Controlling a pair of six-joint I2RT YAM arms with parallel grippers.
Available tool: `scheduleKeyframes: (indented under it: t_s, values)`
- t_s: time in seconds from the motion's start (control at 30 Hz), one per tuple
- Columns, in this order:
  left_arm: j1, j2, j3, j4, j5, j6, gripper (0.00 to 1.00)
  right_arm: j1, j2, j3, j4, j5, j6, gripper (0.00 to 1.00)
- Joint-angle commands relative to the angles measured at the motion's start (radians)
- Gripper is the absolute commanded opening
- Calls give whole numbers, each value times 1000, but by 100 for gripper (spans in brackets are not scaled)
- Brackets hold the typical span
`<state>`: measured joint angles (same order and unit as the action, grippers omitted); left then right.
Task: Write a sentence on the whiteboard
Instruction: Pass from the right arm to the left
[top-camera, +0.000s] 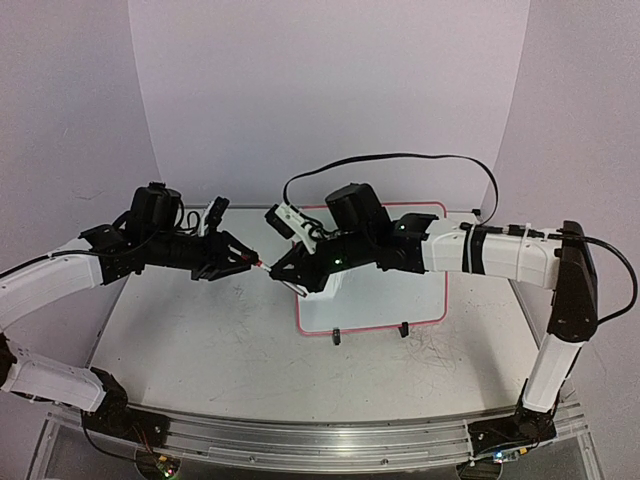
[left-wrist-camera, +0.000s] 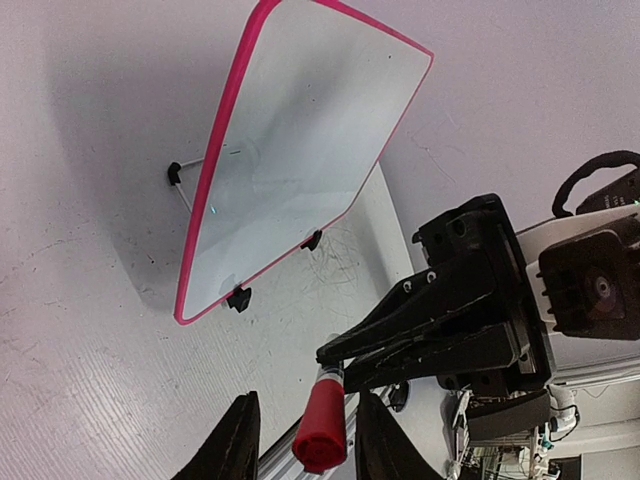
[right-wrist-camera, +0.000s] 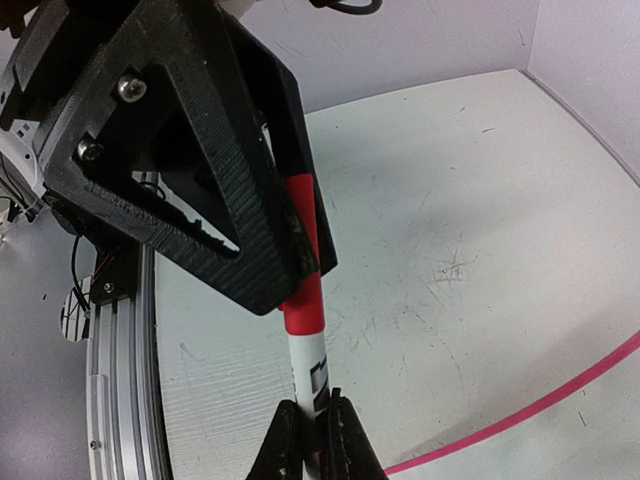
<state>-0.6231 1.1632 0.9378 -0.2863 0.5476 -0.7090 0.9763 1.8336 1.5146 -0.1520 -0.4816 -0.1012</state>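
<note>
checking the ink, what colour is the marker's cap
Red; the cap shows best in the left wrist view.

Robotics laboratory test cell: a scratched white bench (top-camera: 200, 340) enclosed by plain white backdrop panels (top-camera: 330, 90), with two cabled robot arms (top-camera: 520, 255) bolted to an aluminium rail (top-camera: 300, 440) along its near edge.

The top view overlooks the scuffed white table (top-camera: 200, 340) from above its near edge. Close wrist views face each other, sharing the red-capped white marker (right-wrist-camera: 305, 330); top and left share the pink-rimmed glossy whiteboard (left-wrist-camera: 300, 150).
</note>
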Motion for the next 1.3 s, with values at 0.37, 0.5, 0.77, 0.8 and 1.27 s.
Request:
scheduleKeyframes:
  t_s: [0.37,0.5,0.77,0.8,1.27]
  values:
    - [-14,14,64,55,25,-5,24,15,10,52,-3,1,-20,0]
    - [-15,20,69,57,42,2,20,15,21,64,-3,7,-14,0]
    - [-15,23,83,58,44,22,4,15,18,71,-3,31,1,5]
    - [-15,19,83,58,33,25,2,15,12,63,-3,40,8,8]
    - [-15,-22,125,123,1,-26,0,3,-301,-298,203,144,433,98]
